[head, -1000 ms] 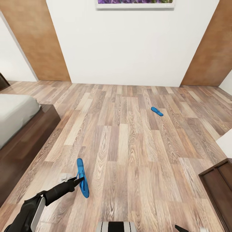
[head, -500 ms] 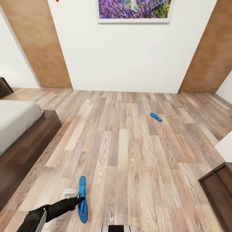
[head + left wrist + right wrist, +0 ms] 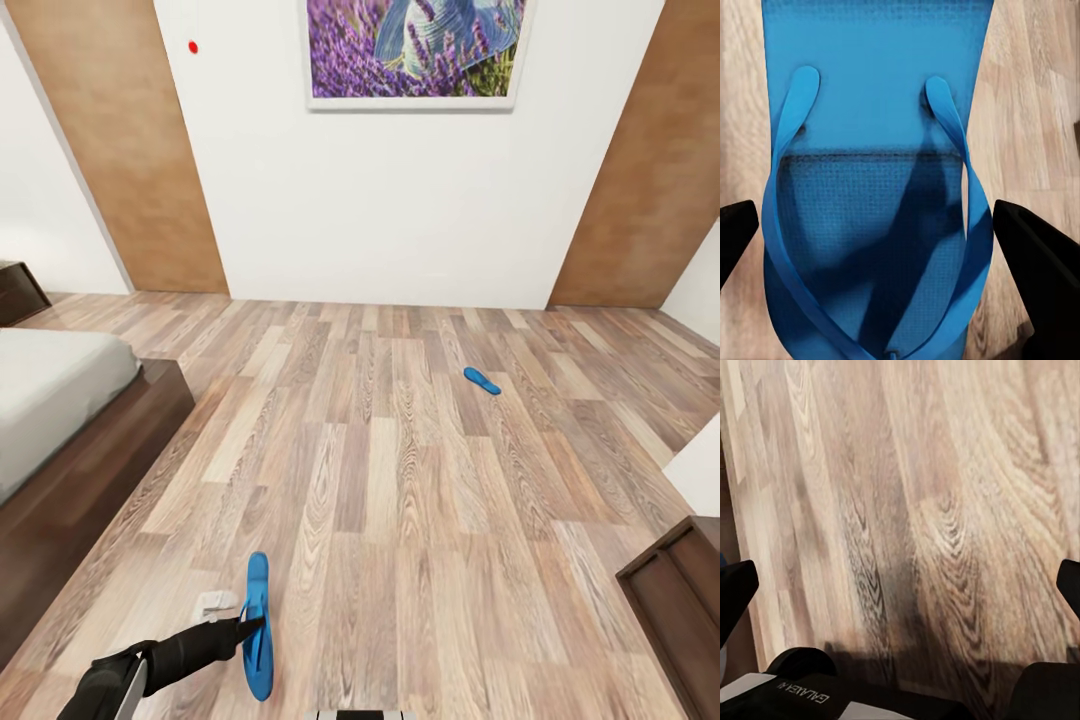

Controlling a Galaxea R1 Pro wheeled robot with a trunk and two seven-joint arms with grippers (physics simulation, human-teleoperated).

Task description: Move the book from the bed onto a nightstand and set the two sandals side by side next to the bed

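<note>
Sandal [image 3: 874, 195], textured blue foam sole

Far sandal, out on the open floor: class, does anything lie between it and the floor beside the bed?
Nothing visible does. Between the far sandal and the bed the head view shows bare wood floor. The near sandal, at the left gripper, lies well off that line.

Even, bright, diffuse rendered lighting with no visible source. Wide-angle distortion in the head view slants the side walls outward. Soft blur throughout; floor [image 3: 400, 480] grain smears in the right wrist view. A dark shadow crosses the blue sandal [image 3: 874, 187] close up; faint sheen on the bed frame [image 3: 80, 480]
</note>
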